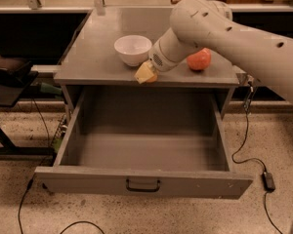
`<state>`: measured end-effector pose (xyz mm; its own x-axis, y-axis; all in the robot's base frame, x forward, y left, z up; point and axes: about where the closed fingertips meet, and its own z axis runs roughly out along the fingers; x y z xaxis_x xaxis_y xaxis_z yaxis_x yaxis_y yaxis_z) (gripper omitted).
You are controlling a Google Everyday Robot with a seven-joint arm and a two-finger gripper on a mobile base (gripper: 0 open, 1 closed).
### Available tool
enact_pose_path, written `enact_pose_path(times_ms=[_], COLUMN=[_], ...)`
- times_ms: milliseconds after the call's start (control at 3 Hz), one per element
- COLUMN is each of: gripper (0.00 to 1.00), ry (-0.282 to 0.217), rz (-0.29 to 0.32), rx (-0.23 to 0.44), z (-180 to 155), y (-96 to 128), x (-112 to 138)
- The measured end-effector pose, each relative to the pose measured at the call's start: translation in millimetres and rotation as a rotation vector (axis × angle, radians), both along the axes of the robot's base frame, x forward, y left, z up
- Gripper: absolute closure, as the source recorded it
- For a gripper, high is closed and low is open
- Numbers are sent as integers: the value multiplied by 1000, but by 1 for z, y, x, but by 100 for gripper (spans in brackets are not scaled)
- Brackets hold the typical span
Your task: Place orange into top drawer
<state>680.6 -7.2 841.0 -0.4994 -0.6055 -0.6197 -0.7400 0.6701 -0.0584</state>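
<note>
The top drawer (88,179) of the grey cabinet is pulled fully open, and its inside shows nothing in it. Its dark pull handle (143,185) is at the centre of the front panel. My gripper (146,73), with pale yellow fingers, is at the front edge of the cabinet top, just above the back of the drawer. It is closing on the orange (153,77), of which only a small orange patch shows beside the fingers. My large white arm reaches in from the right.
A white bowl (133,49) stands on the cabinet top (97,62) just left of my gripper. A larger reddish-pink fruit (198,59) lies to its right, partly behind my arm. Cables run along the floor on both sides. A dark stand is at the left.
</note>
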Motion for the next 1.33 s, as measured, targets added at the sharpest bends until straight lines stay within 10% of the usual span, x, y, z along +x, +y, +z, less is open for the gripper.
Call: enact_pose_path(times_ms=[667,1333], gripper=[100,100], ry=[-32,173], rz=[91,235], rx=[44,65], z=[40,-10], y=[-22,-24], x=[-58,-126])
